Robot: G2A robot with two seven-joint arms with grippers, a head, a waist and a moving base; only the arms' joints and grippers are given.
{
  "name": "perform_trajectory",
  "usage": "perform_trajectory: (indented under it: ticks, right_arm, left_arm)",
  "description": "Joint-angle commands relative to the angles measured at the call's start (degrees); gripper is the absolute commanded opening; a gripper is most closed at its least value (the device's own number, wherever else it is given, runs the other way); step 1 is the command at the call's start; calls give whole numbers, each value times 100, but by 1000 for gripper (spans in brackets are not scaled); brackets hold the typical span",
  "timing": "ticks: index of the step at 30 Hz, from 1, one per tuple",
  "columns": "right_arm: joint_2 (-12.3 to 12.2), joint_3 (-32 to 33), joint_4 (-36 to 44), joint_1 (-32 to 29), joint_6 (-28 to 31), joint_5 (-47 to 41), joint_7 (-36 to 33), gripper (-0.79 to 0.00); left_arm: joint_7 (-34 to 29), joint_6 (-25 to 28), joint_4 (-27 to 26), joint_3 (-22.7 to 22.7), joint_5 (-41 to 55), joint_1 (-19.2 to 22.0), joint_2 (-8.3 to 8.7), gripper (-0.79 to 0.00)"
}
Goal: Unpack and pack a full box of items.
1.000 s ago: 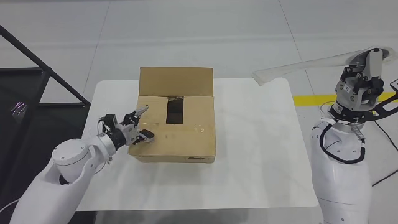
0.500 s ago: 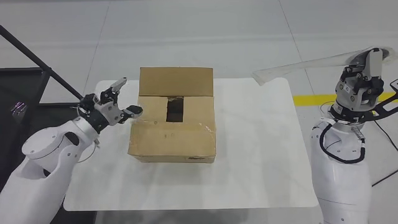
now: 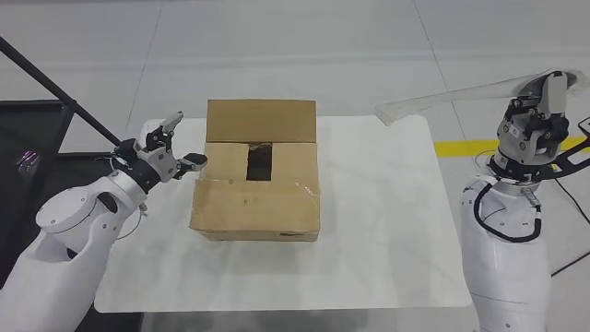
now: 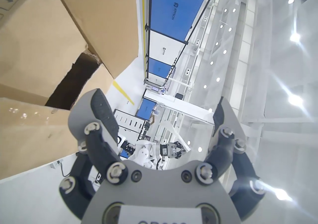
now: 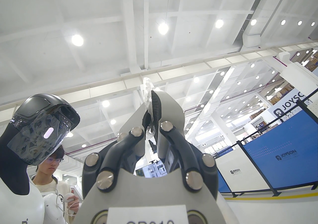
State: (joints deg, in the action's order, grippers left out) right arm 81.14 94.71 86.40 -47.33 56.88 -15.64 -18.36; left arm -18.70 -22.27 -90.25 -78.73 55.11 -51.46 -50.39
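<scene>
Cardboard box (image 3: 256, 205) sits on the white table (image 3: 387, 258) in the top view, left of the table's middle. Its far flap (image 3: 261, 120) is folded back, and a dark slot shows between the flaps lying across its top. The left gripper (image 3: 187, 138) hangs just beside the box's left side near the far corner with its fingers spread and nothing between them; whether the nearer fingertip touches the cardboard is hard to tell. Off the table's right edge the right gripper (image 3: 553, 83) is raised and clenched on a long clear strip (image 3: 442, 101), perhaps tape or film, which runs out to above the table's far right corner. In the left wrist view the left gripper (image 4: 160, 102) stands wide apart and empty, with the box (image 4: 37, 48) close alongside, its dark opening next to one pad. In the right wrist view the right gripper (image 5: 149, 104) points at the ceiling, its fingers pinched together on the crumpled end of the clear strip (image 5: 146, 87).
</scene>
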Motion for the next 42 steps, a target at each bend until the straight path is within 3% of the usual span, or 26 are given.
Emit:
perform_trajectory:
  ticks: [1,4,10,17,22,26,32,42]
  right_arm:
    - [0,0,0,0,0,0,0,-785]
    - [0,0,0,0,0,0,0,-785]
    - [0,0,0,0,0,0,0,-785]
    - [0,0,0,0,0,0,0,-785]
    - [0,0,0,0,0,0,0,-785]
    - [0,0,0,0,0,0,0,-785]
    - [0,0,0,0,0,0,0,-785]
    - [0,0,0,0,0,0,0,-785]
  left_arm:
    - [-56,-125,503,92,457,376,-63,0]
    - [164,60,1204,392,603,977,-191,0]
    - [-110,-128,3037,945,1573,2289,-516,0]
    - [676,1038,4098,2021,142,3166,-905,0]
    - [826,1759,4568,2642,-1338,3443,-1068,0]
    - [357,2227,4808,2924,-2322,3503,-1090,0]
    - [-173,2978,5042,2830,-2896,3461,-1021,0]
    - [11,2993,5061,2804,-3055,3427,-1013,0]
